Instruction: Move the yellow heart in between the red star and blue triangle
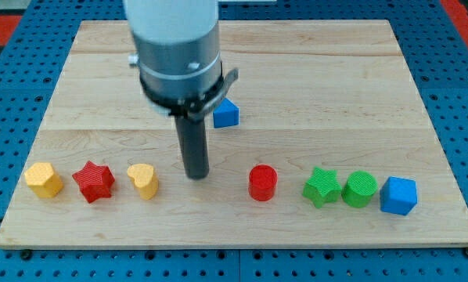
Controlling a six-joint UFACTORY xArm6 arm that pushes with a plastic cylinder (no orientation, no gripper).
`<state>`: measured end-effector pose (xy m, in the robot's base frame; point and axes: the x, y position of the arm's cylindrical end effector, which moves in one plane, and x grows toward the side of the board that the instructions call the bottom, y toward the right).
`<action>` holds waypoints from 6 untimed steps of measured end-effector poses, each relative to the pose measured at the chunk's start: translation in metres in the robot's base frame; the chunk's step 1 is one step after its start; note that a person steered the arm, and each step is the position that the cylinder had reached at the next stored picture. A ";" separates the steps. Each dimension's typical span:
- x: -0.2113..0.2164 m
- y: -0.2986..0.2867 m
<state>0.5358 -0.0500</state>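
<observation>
The yellow heart (144, 180) lies near the view's bottom left, just right of the red star (93, 181). The blue triangle (226, 113) sits near the board's middle, partly behind the arm's housing. My tip (196, 175) rests on the board to the right of the yellow heart, with a small gap between them, and below and left of the blue triangle.
A yellow hexagon (44, 179) lies left of the red star. A red cylinder (262, 182), green star (322, 186), green cylinder (359, 189) and blue cube (397, 195) line the bottom right. The wooden board (336, 70) ends at a blue pegboard surround.
</observation>
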 end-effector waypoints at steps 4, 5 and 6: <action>-0.001 -0.066; -0.009 -0.068; -0.022 -0.105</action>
